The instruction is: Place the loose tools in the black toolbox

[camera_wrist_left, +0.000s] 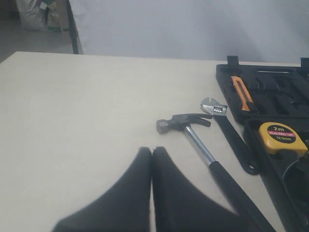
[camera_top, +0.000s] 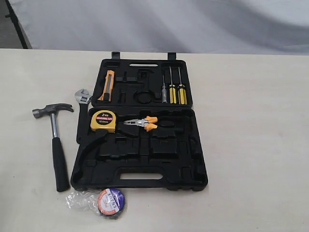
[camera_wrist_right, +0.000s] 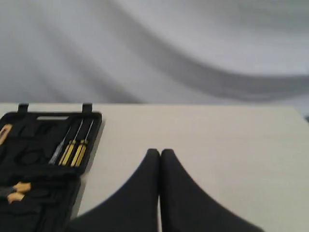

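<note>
Exterior view | hammer [camera_top: 57, 153], wrench [camera_top: 83, 100], tape roll [camera_top: 110, 202] beside toolbox [camera_top: 193, 162] | left fingers [camera_wrist_left: 133, 193], right fingers [camera_wrist_right: 140, 193] pressed together

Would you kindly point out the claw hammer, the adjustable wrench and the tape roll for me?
claw hammer [camera_top: 60, 163], exterior view, on the black handle.
adjustable wrench [camera_wrist_left: 213, 107], left wrist view, on the silver head.
tape roll [camera_top: 110, 202], exterior view, on its labelled face.

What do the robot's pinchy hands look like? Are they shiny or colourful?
Not colourful. The left gripper and the right gripper look alike. Each has two plain black fingers, wide at the base and curving in to a narrow rounded tip, a bit like a beak. They look smooth and dull, with no markings or cables showing. The arms themselves are out of view.
</note>
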